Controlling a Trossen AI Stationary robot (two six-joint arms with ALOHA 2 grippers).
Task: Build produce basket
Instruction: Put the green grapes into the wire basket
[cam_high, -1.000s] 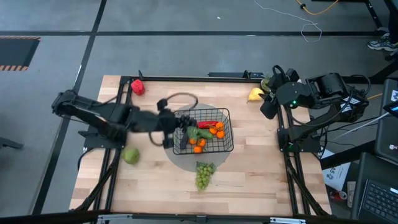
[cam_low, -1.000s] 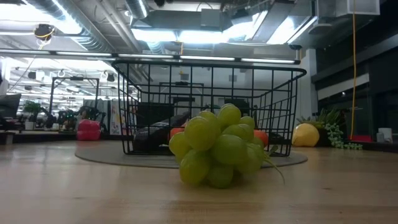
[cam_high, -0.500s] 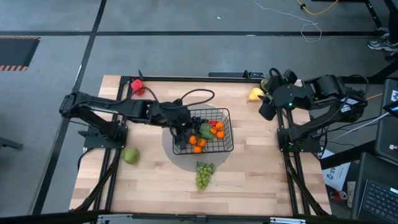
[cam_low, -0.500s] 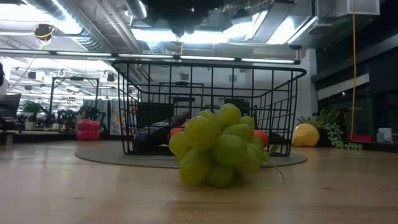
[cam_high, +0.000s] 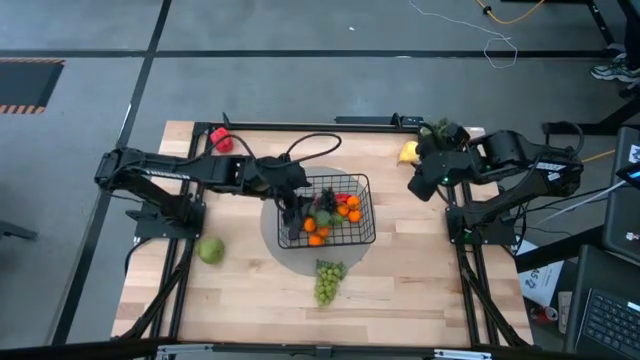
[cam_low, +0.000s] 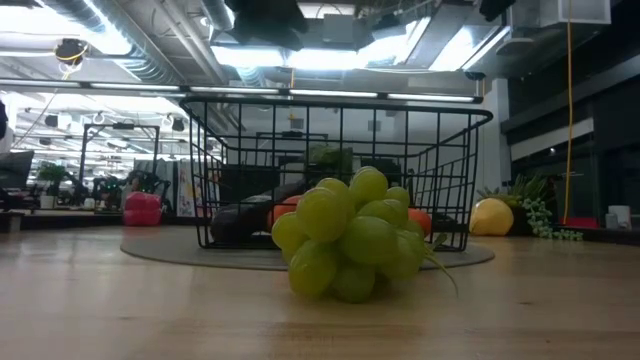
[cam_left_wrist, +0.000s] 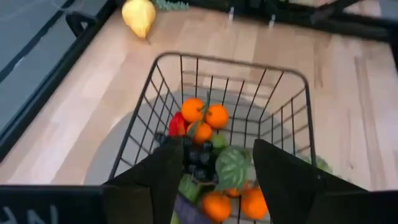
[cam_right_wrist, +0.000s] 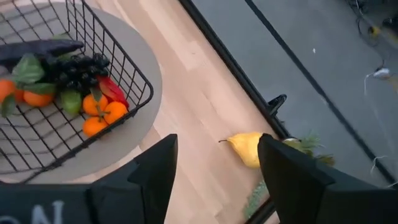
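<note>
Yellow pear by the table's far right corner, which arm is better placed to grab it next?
Right. Its open tool hovers just beside the yellow pear, which shows between its fingers in the right wrist view. The left tool is over the basket, farther away.

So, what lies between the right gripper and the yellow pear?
Only bare wooden table: in the right wrist view the open right gripper hovers above the yellow pear with nothing between them.

Overhead, table-level, 2 wrist cams

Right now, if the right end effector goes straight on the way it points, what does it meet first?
Probably the yellow pear: it lies on the table between the open fingers of the right end effector. Depth is unclear.
</note>
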